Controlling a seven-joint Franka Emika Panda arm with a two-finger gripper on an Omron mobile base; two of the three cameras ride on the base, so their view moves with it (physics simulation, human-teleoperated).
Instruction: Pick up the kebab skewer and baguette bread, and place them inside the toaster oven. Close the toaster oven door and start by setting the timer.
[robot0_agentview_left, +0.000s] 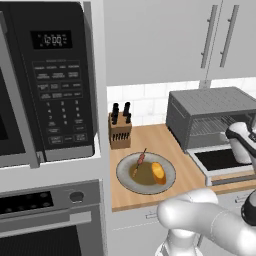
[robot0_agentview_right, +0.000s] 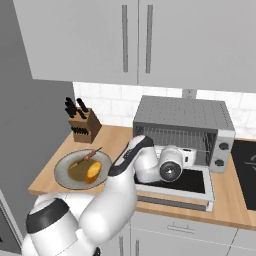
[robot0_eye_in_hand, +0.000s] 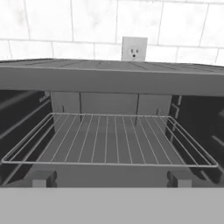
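Note:
On the wooden counter a grey plate (robot0_agentview_left: 125, 181) (robot0_agentview_right: 62, 175) carries the kebab skewer (robot0_agentview_left: 139, 161) (robot0_agentview_right: 87, 157) and, beside it, the golden baguette bread (robot0_agentview_left: 158, 173) (robot0_agentview_right: 93, 171). To its right stands the toaster oven (robot0_agentview_left: 210, 102) (robot0_agentview_right: 182, 114). The toaster oven door (robot0_agentview_left: 220, 159) (robot0_agentview_right: 192, 184) lies dropped open and flat. My gripper (robot0_agentview_right: 192, 156) (robot0_eye_in_hand: 111, 179) hovers over that door, pointing into the cavity. It is open, with nothing between the widely spread fingertips (robot0_eye_in_hand: 43, 178). The wire rack (robot0_eye_in_hand: 109, 140) inside is bare.
A knife block (robot0_agentview_left: 120, 129) (robot0_agentview_right: 82, 125) stands behind the plate against the tiled wall. A black microwave (robot0_agentview_left: 50, 80) and a built-in oven (robot0_agentview_left: 50, 215) fill the left. A dark cooktop (robot0_agentview_right: 247, 165) lies right of the toaster oven, whose knobs (robot0_agentview_right: 223, 146) face front. Cabinets hang above.

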